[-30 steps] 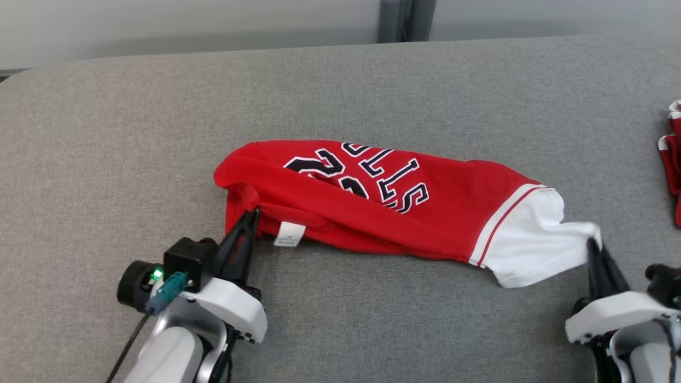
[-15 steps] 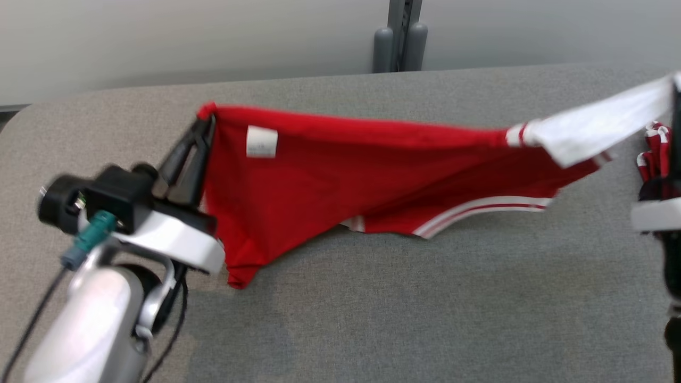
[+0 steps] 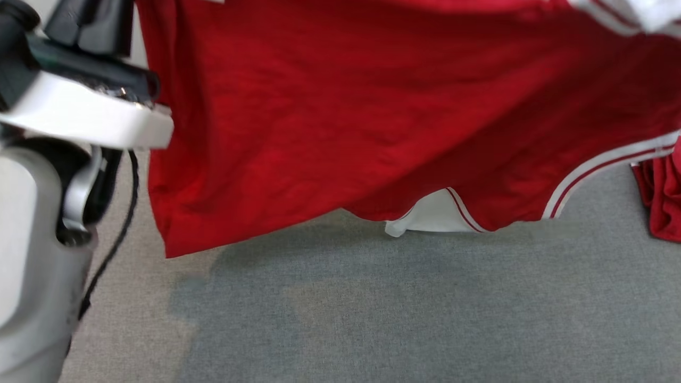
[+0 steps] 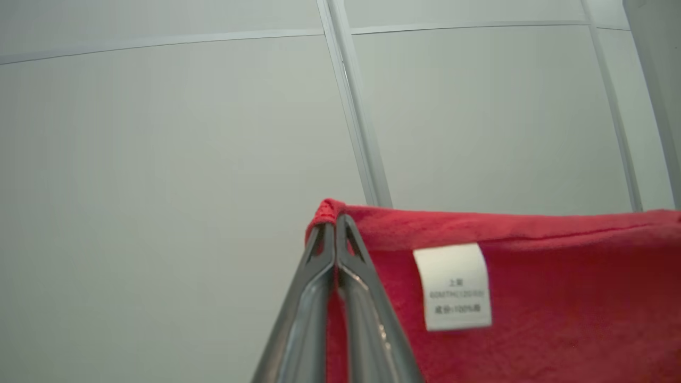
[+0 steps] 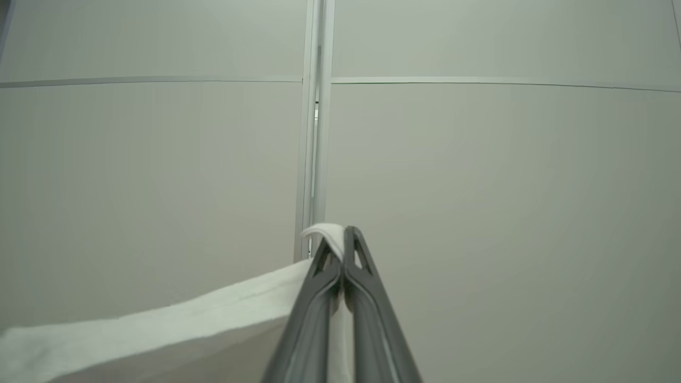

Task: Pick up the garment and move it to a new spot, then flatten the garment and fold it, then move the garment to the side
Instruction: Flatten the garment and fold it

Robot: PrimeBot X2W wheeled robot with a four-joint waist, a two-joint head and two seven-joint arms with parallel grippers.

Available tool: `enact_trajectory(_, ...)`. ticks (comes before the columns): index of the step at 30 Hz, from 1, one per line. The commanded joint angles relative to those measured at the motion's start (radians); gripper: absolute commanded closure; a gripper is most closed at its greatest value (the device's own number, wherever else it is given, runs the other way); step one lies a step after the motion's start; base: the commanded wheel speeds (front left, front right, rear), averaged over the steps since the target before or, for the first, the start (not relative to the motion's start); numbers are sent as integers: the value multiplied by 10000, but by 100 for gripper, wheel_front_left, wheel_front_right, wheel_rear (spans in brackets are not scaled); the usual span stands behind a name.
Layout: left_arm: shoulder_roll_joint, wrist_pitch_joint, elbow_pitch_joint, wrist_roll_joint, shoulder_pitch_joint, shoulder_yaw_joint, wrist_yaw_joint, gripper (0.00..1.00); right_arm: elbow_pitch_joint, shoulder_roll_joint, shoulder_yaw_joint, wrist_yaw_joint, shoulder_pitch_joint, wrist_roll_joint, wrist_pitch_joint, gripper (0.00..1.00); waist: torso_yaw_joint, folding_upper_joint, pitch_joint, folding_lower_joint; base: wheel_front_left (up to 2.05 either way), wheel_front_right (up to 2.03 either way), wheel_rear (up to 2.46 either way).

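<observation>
Held the shirt (image 3: 372, 106) up over the grey table (image 3: 372, 319), stretched between both arms, most likely to let the cloth fall open under its own weight. Clamped the left gripper (image 4: 335, 221) tight on a red corner, at 9 o'clock of the white care label (image 4: 452, 287), with cloth pinched right at the tips. Clamped the right gripper (image 5: 345, 234) the same way on the edge of a white sleeve (image 5: 159, 330), with a small curl of white poking out at 11 o'clock of the tips. Hung in the head view as a broad red sheet across the top, lower edge seemingly clear of the table, with a white flap (image 3: 425, 215) and striped trim at 6 o'clock. Judged as the carrying step: gripped by two far-apart points, probably to pull out the bunching before laying flat at a new spot. Left another red bundle (image 3: 662, 202) on the table at 3 o'clock, close to the hanging edge and worth steering clear of when lowering. Pointed both wrists toward a pale panelled wall (image 4: 159, 159).
</observation>
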Motion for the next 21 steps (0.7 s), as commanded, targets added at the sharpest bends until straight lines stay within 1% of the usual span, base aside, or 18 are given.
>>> enact_trajectory(1,16,-17,189,-15,-335,81,-48,100,168,-93,50,1,-307,134,10,100,-44,-1,287,0,0,0,0)
enact_trajectory(6,-202,-213,1629,-113,-1995,108,-287,100,1407,-454,384,1,-1982,581,-208,100,-16,-1,1142,0,0,0,0)
enact_trajectory(10,-530,-654,3270,-25,-3708,-9,-574,100,2693,-756,832,1,-3840,662,-635,100,8,-1,1830,0,0,0,0)
enact_trajectory(12,-720,-929,4189,48,-4517,-117,-725,100,3421,-795,1085,1,-4787,678,-961,100,44,-1,2070,0,0,0,0)
enact_trajectory(13,-871,-1075,4683,-32,-4898,-112,-765,100,3790,-788,1204,1,-5264,674,-1150,100,53,-1,2171,0,0,0,0)
enact_trajectory(15,-997,-1461,5577,32,-5691,-99,-830,100,4562,-771,1383,1,-6111,654,-1588,100,60,-1,2352,0,0,0,0)
enact_trajectory(18,-1278,-2062,6942,51,-6538,-142,-990,100,5803,-644,1656,1,-7071,570,-2207,100,55,-1,2427,0,0,0,0)
enact_trajectory(21,-1447,-2478,8267,-10,-7192,-153,-1126,100,7142,-367,1917,1,-7752,577,-2440,100,23,-1,2482,0,0,0,0)
